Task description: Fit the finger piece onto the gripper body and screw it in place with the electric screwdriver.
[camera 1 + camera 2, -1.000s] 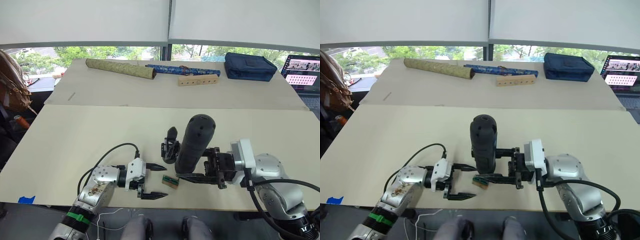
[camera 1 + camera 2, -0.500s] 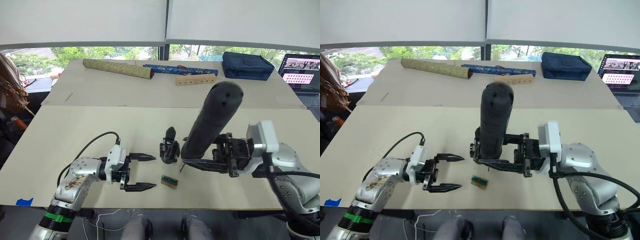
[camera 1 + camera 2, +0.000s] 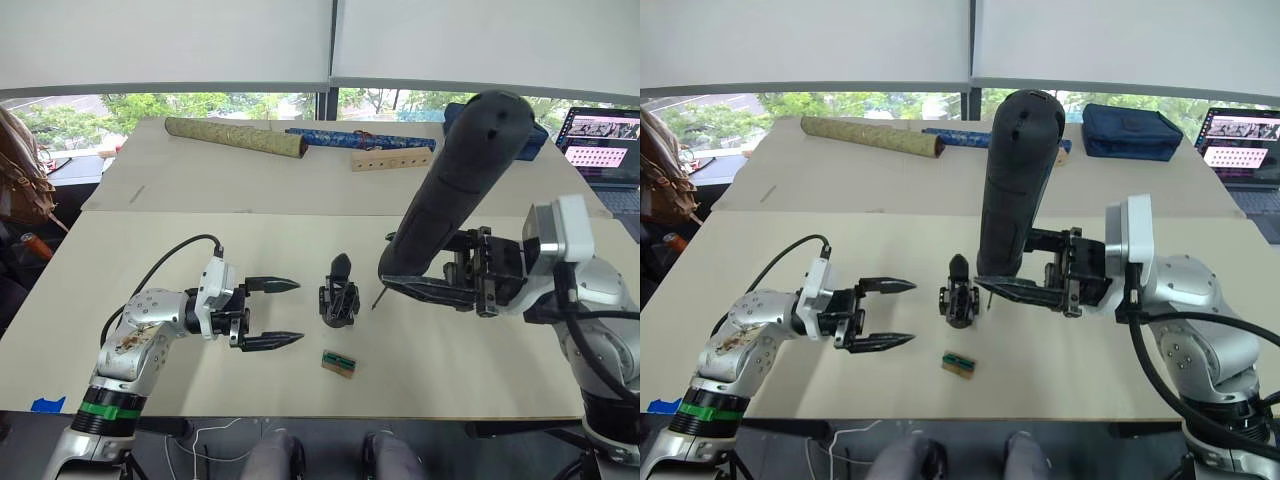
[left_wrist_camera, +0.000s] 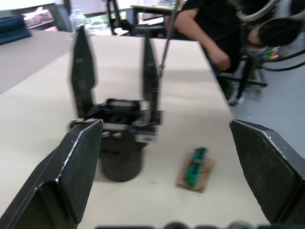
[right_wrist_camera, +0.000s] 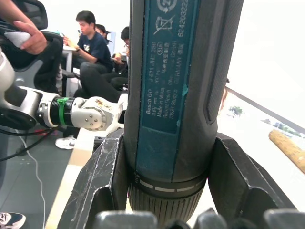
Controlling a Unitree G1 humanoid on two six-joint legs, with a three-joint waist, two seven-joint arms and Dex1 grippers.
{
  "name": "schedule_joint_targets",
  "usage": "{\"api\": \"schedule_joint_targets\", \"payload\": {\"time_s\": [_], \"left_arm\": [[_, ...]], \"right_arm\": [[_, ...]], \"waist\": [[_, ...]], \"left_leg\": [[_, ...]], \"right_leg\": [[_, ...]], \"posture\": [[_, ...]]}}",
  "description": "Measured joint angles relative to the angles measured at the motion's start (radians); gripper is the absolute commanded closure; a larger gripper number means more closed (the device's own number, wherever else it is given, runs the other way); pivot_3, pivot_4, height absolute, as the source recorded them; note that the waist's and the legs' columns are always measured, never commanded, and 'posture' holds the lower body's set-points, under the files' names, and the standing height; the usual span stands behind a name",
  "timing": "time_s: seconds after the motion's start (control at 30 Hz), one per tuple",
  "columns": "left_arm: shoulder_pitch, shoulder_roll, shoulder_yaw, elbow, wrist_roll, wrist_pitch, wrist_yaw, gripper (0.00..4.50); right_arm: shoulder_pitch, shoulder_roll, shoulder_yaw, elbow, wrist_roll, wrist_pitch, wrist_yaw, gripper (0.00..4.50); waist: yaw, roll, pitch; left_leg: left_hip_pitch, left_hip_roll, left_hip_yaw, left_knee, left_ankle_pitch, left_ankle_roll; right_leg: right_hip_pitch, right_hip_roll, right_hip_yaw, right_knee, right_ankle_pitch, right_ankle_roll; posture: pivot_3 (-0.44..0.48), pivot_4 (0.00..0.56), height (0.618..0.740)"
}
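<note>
Lifted higher than a moment ago, the electric screwdriver now leans with its rounded end up and away to the right, its thin bit pointing down at the table just right of the gripper body. The right gripper is clamped around the tool's lower barrel, as the right wrist view shows with a finger pressed on either side. The gripper body stands on the table between the two arms, two black fingers rising from it in the left wrist view. The left gripper has drawn back to the left and hovers spread wide and empty, near the gripper body but apart from it. A small tan-and-green block lies just in front of the gripper body.
</note>
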State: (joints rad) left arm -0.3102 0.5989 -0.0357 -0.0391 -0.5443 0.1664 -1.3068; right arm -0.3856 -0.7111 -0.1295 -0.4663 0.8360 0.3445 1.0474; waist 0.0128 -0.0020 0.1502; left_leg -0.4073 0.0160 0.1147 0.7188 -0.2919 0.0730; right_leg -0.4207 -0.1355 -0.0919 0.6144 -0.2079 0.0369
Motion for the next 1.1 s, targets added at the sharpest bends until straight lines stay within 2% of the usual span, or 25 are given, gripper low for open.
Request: {"api": "schedule_joint_targets", "payload": {"time_s": [0.3, 0.63, 1.1], "left_arm": [[-0.052, -0.024, 0.003, 0.084, 0.034, -0.038, 0.002, 0.0], [-0.069, -0.039, 0.002, 0.102, 0.051, -0.038, 0.005, 0.0], [-0.023, -0.086, -0.022, 0.143, 0.126, -0.142, 0.028, 0.0]], "right_arm": [[-0.101, 0.021, 0.0, 0.142, -0.046, -0.011, 0.059, 2.56], [-0.168, 0.116, 0.021, 0.175, -0.052, -0.011, 0.058, 2.56], [-0.209, 0.196, 0.087, 0.205, -0.106, 0.015, 0.035, 2.56]], "waist": [[-0.001, 0.0, 0.0], [-0.001, 0.0, 0.0], [-0.002, 0.0, 0.0]], "left_leg": [[-0.001, 0.001, 0.0, 0.0, 0.001, -0.001], [-0.001, 0.001, 0.0, 0.0, 0.001, -0.002], [-0.001, 0.001, 0.001, 0.0, 0.001, -0.002]], "right_leg": [[-0.001, 0.001, 0.0, -0.001, 0.0, 0.0], [-0.001, 0.002, 0.0, 0.0, 0.0, 0.0], [-0.001, 0.002, 0.0, 0.001, 0.0, 0.0]], "posture": [[0.0, 0.15, 0.74], [0.0, 0.15, 0.74], [0.0, 0.15, 0.74]]}}
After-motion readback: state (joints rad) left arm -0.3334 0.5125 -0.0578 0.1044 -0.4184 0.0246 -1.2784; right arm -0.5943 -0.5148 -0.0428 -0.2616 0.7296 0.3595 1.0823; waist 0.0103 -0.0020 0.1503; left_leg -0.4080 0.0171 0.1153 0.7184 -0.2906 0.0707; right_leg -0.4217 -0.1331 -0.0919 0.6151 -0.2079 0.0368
